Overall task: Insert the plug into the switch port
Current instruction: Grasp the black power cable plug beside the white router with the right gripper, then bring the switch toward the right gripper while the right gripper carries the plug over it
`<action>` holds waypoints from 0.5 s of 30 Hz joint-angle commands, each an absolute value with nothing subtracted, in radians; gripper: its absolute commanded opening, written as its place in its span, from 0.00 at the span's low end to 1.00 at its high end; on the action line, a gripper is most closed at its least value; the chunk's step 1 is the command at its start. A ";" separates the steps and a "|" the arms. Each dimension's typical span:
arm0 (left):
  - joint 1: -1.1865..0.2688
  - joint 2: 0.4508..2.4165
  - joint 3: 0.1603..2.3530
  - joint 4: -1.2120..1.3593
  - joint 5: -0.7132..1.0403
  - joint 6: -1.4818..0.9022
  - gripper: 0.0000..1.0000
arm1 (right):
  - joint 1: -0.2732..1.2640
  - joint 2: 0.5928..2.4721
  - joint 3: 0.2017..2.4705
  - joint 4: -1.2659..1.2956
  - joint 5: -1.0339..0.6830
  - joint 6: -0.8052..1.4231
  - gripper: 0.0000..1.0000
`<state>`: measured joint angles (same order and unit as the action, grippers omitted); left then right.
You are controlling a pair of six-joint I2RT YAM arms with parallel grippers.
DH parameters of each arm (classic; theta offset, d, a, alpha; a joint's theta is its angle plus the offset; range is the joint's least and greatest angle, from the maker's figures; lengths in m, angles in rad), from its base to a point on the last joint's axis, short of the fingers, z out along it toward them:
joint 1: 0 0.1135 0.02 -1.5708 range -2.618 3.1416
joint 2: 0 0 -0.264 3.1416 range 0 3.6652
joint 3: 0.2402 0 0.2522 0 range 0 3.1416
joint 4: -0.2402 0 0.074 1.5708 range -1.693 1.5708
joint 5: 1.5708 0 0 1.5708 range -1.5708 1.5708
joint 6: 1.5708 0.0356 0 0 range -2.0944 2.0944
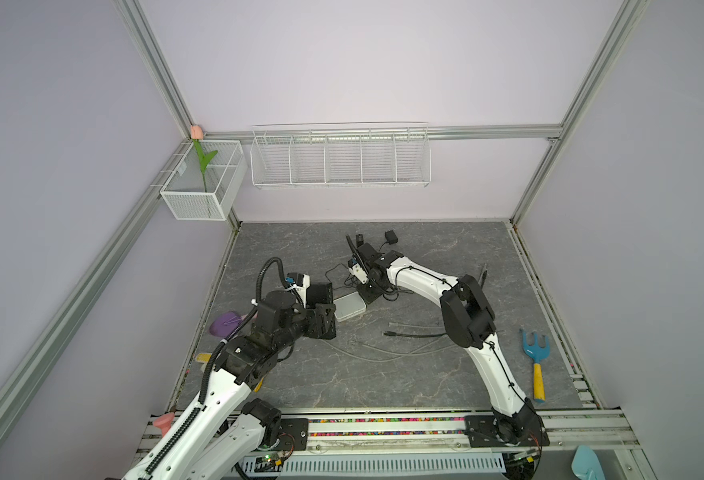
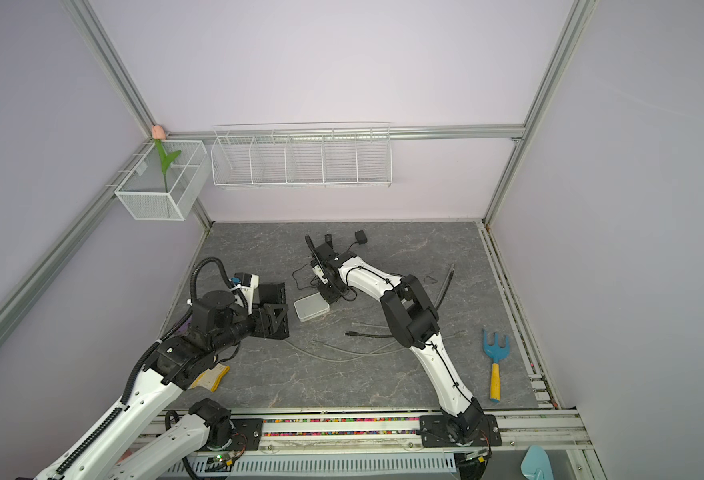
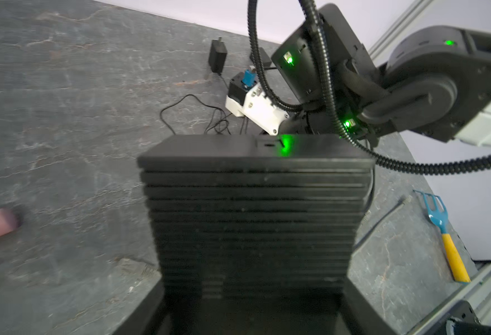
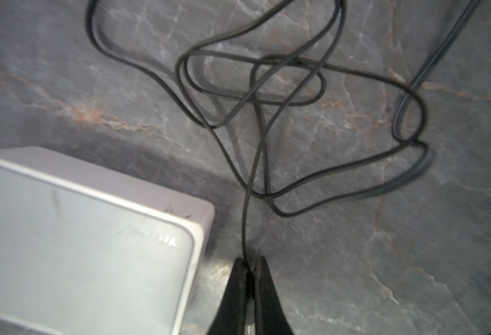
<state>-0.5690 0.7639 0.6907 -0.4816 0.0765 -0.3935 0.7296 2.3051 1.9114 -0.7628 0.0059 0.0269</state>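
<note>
The grey stone-look table (image 1: 425,374) carries everything, and a white box (image 1: 349,307) lies near its middle. The left arm (image 1: 225,390) reaches in from the left of the box, the right arm (image 1: 421,282) from its right and slightly beyond it. High on the back wall, well beyond the box, hang a white wire rack (image 1: 340,162) and, further left, a mesh basket (image 1: 200,199) with a fake tulip in it. Far to the right of the box, near the table edge, lies a blue rake (image 1: 535,357) with a yellow handle.

The left gripper (image 2: 286,309) sits just left of the white box, close to it but apart in a top view. Its broad black fingers (image 1: 320,294) stand partly apart, with the black vented switch held between them.

A thin black cord (image 4: 296,185) lies in loose tangled loops on the table just beyond the white box. It leads away to a small black adapter (image 1: 391,237) further back.

The right gripper (image 4: 250,264) points down at the table right beside the white box's far right corner. Its fingers (image 4: 235,290) are pinched tight on one strand of the cord. The strand vanishes between them, so the plug itself cannot be made out. No cord is seen entering the switch.
</note>
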 commanded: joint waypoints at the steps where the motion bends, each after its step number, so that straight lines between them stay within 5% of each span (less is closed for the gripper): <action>1: -0.648 0.759 0.612 -0.339 0.075 -0.417 0.00 | 0.681 2.126 1.848 -0.668 -0.165 0.088 0.07; 15: -0.966 0.875 0.383 0.063 0.006 -0.381 0.00 | 0.644 1.612 1.180 0.120 -0.604 0.390 0.07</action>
